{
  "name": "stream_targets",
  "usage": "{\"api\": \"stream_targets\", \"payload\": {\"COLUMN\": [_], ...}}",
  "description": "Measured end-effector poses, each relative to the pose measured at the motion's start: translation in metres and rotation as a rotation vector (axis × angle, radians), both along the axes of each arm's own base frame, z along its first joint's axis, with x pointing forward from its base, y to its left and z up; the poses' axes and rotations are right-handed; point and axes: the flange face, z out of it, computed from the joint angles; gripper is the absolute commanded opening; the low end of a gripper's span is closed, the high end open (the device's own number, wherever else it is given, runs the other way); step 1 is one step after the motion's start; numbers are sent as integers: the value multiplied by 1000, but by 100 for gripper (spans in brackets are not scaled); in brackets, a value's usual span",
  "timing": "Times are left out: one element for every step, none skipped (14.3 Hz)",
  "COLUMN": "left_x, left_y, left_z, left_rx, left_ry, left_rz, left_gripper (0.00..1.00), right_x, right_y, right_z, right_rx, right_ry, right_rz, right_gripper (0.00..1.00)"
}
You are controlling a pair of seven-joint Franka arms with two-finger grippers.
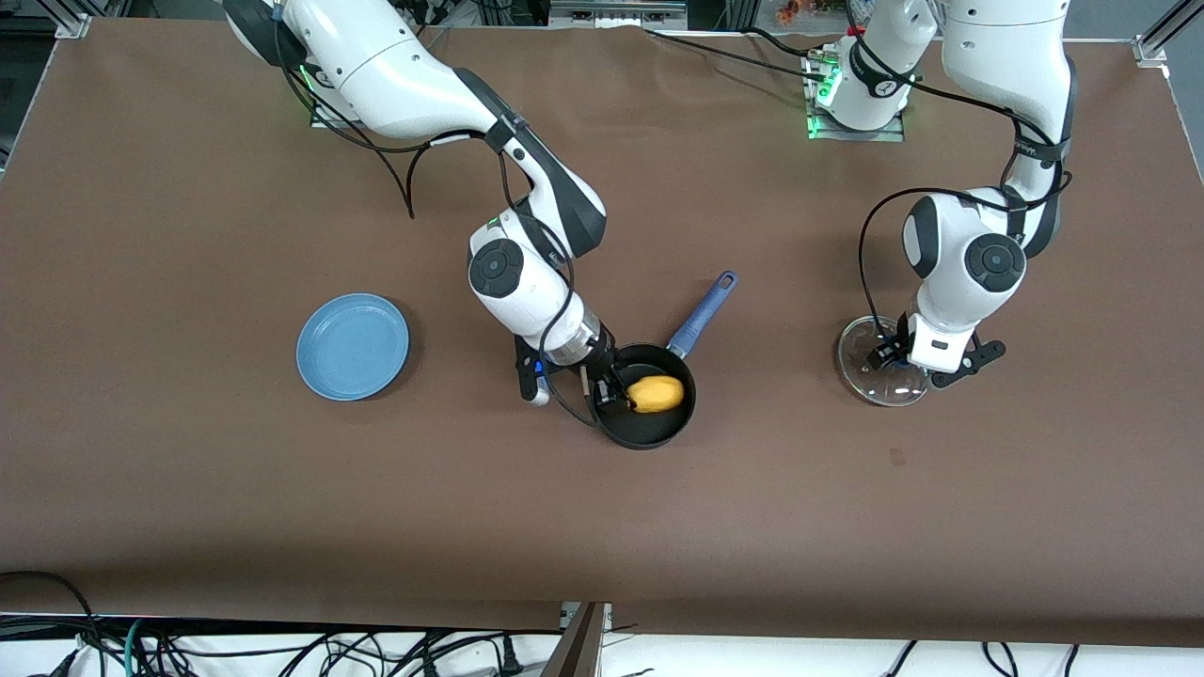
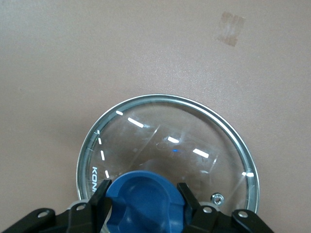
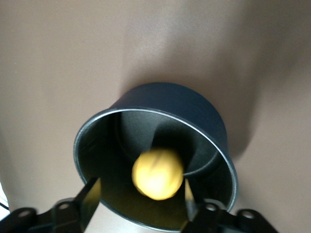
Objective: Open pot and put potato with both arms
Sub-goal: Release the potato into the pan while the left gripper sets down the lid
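The black pot (image 1: 661, 430) stands open mid-table, its blue handle (image 1: 701, 315) pointing toward the robots. The yellow potato (image 1: 656, 394) lies inside it. My right gripper (image 1: 609, 387) reaches into the pot beside the potato, open and empty. In the right wrist view the potato (image 3: 158, 174) sits in the pot (image 3: 194, 111) between my spread fingers (image 3: 90, 196) and touches neither; the gripper (image 3: 140, 196) holds nothing. My left gripper (image 1: 898, 362) is down on the glass lid (image 1: 867, 376) at the left arm's end of the table. In the left wrist view it (image 2: 146, 196) is open around the lid's blue knob (image 2: 146, 204).
A flat blue plate (image 1: 354, 346) lies toward the right arm's end of the table, beside the pot. The glass lid (image 2: 170, 141) rests on the brown table. A small pale mark (image 2: 230, 28) is on the cloth near the lid.
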Motion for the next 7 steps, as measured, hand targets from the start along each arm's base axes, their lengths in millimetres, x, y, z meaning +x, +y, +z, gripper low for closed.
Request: {"api": "stream_targets", "payload": {"left_x": [0,0,1,2,4,8,12], "left_y": [0,0,0,1,1,0,0], "left_z": [0,0,1,2,4,8,12], "left_rx": [0,0,0,0,0,0,-2], "left_ry": [-2,-3,-4,-6,-12,-22,-30], "left_rz": [0,0,0,1,1,0,0], "left_gripper": [100,100,100,100,100,100,100], "right_x": [3,7,13,20,28,34,39], "right_y": [-3,-7,-14,-27,-45,-67,-93], "right_z": [3,6,10,18,28,40,55], "right_rx": [-1,-6,-15,-30,-52,-79,-109], "right_ry": [-8,-19,-38,-62,-81,-89,-84], "right_rz": [-3,-2,11,39,80,132,192], "right_gripper": [95,99,99,99,99,99,99]}}
